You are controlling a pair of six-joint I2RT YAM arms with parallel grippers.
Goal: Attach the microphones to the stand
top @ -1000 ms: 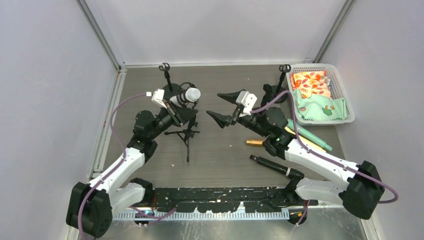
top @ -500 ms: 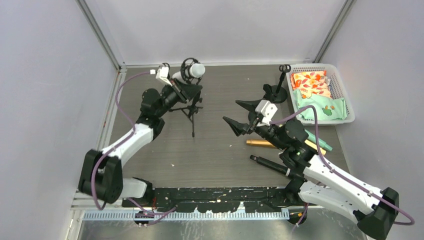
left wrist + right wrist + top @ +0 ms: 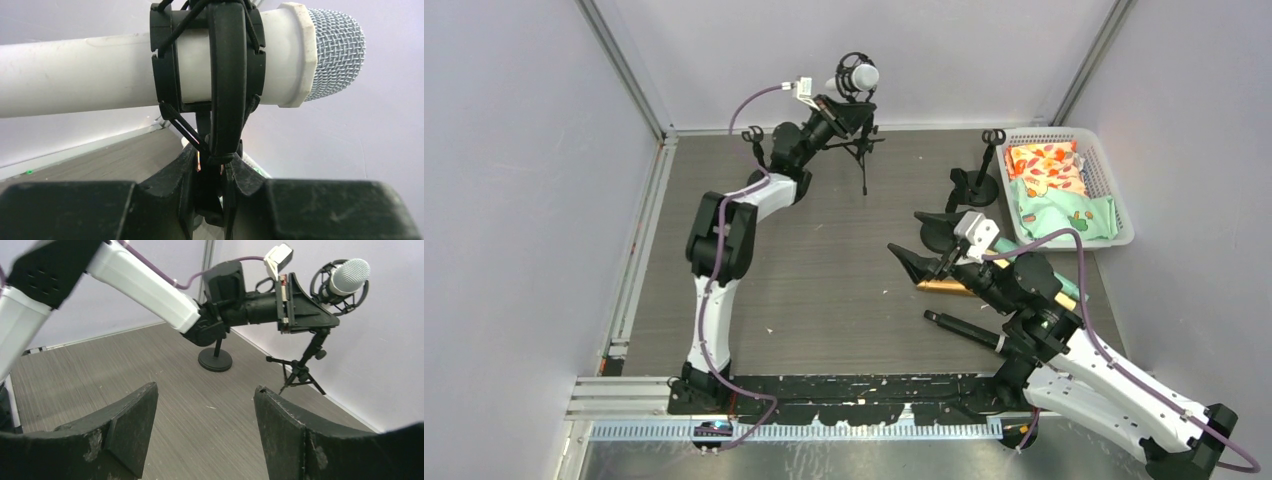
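Left claw (image 3: 210, 187) is clamped tight on the stem of the one tripod (image 3: 864, 165), just under its black ring mount (image 3: 227, 75), at the far end of the table (image 3: 824, 280) by the back wall. Whether the tripod's feet touch the table I cannot tell. One white mic (image 3: 75, 75) runs through that mount, lying about level, with its mesh head out on one side and its body out on the other. Right claw (image 3: 903, 230) has its jaws spread wide with nothing between them, and hangs over the right half of the table. That makes two claws, one full and one empty. One gold mic (image 3: 942, 287) lies on the table just under the right claw's wrist, and one black mic (image 3: 964, 330) lies nearer the arm bases, apart from the gold mic. Slivers of one teal mic (image 3: 1072, 289) and one yellow mic (image 3: 1062, 299) show beside the right arm, mostly hidden by it. So there are five mics: one mounted and four down on the table. Three stands on round bases are upright, and none carries a mic. The right post stand (image 3: 977, 186) is just beside the one white basket (image 3: 1084, 243), and the left post stand (image 3: 753, 134) is behind the left arm. The basket sits in the far right corner and holds one orange-patterned pack (image 3: 1044, 165) and one green-patterned pack (image 3: 1069, 215).
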